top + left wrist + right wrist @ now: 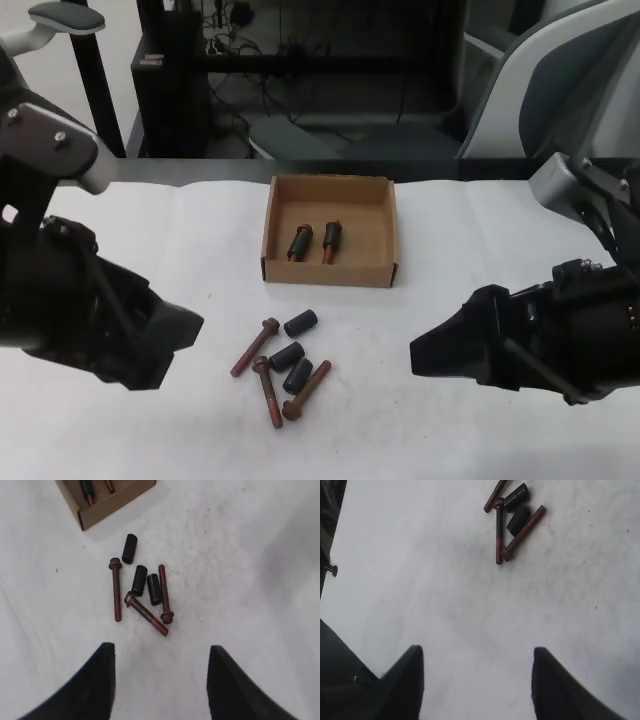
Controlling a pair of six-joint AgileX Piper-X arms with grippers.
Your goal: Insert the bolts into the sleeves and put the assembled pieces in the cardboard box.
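rust-red bolts [116,592], smooth black sleeves [129,548] (stubby cylinders); left gripper [160,654], right gripper [477,655] agape.

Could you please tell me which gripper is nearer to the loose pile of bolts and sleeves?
Left. The left gripper sits just short of the pile, with its jaws open toward it. The right gripper is on the pile's opposite side, clearly farther off.

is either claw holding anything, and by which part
Nothing is held: the left claw and the right claw are both open and empty. The reddish metal bolts and black cylindrical sleeves lie loose.
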